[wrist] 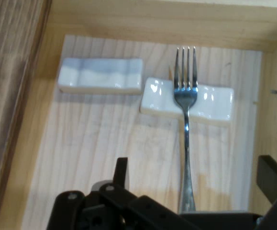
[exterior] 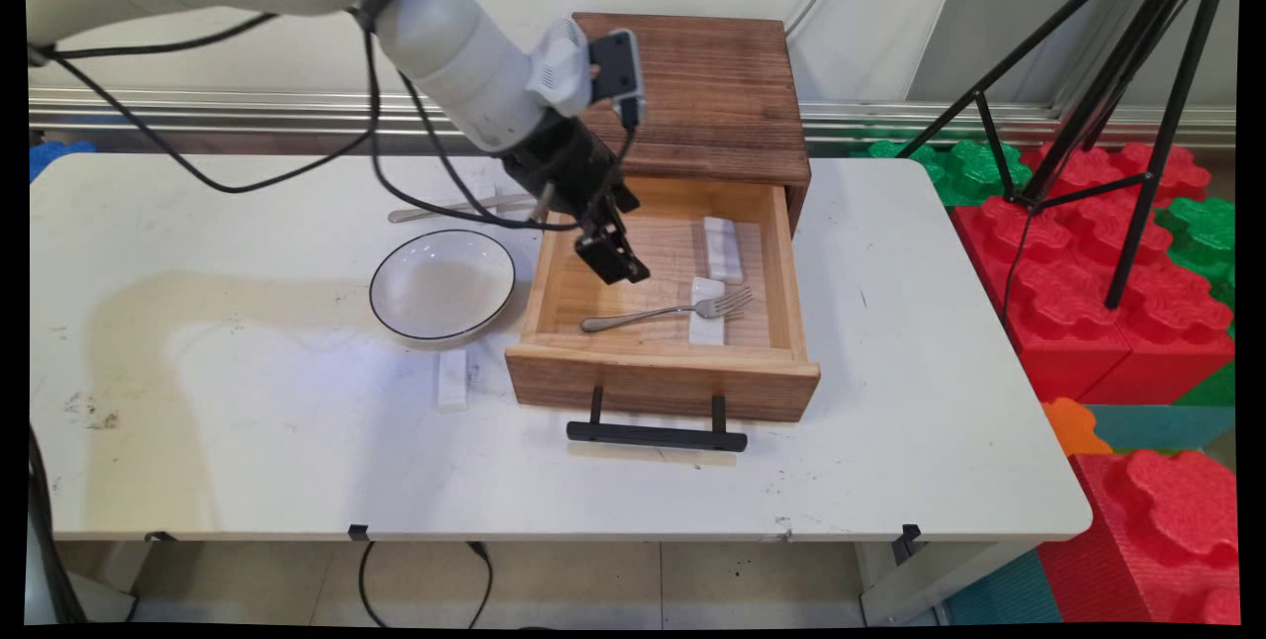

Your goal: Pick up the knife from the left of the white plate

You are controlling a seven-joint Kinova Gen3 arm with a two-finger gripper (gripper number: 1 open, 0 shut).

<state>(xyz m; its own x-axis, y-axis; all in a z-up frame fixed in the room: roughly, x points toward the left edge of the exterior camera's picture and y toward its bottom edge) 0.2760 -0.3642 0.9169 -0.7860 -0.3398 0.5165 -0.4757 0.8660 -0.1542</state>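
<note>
My gripper (exterior: 621,263) hangs open above the pulled-out wooden drawer (exterior: 661,377), well clear of its floor. A metal fork (exterior: 673,311) lies in the drawer with its tines resting on a white ceramic rest (exterior: 706,322). In the hand view the fork (wrist: 185,124) runs between my two spread fingers (wrist: 121,168), and its handle end lies under the gripper (wrist: 195,171). The fingers do not touch it. The white rest (wrist: 210,103) lies crosswise under the fork's neck. A second white rest (wrist: 100,75) lies beside it, seen in the main view as the far rest (exterior: 723,248).
The drawer belongs to a dark wooden cabinet (exterior: 707,95) at the table's back. Left of the drawer sit a white bowl with a dark rim (exterior: 442,285), another white rest (exterior: 452,379) and a metal utensil (exterior: 445,211). A black tripod (exterior: 1108,125) and red foam blocks (exterior: 1098,263) stand to the right.
</note>
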